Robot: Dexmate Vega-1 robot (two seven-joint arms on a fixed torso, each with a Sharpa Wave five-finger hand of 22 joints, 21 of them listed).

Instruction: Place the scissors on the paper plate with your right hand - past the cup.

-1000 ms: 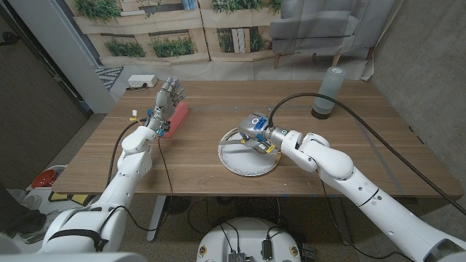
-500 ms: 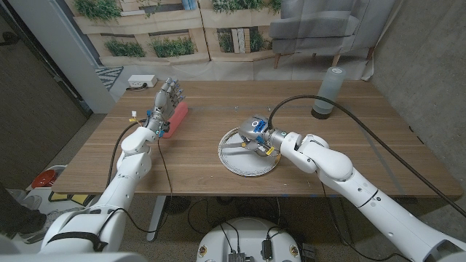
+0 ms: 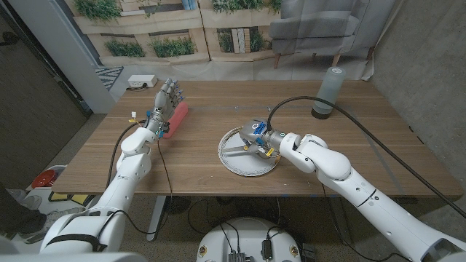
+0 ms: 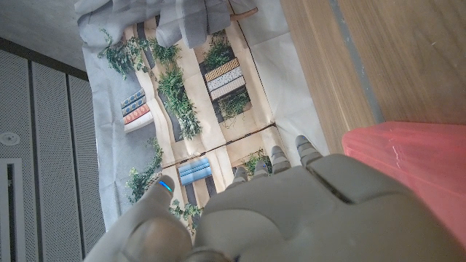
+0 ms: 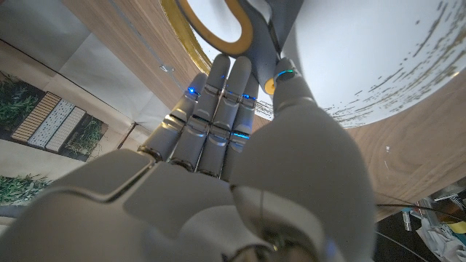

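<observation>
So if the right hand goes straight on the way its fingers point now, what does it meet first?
Most likely the scissors: the right hand has its fingers closed on their handle over the paper plate.

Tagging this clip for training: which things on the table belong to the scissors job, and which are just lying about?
Job:
scissors
paper plate
right hand, at the scissors over the plate
cup

Lying about:
red block beside the left hand
white box
</observation>
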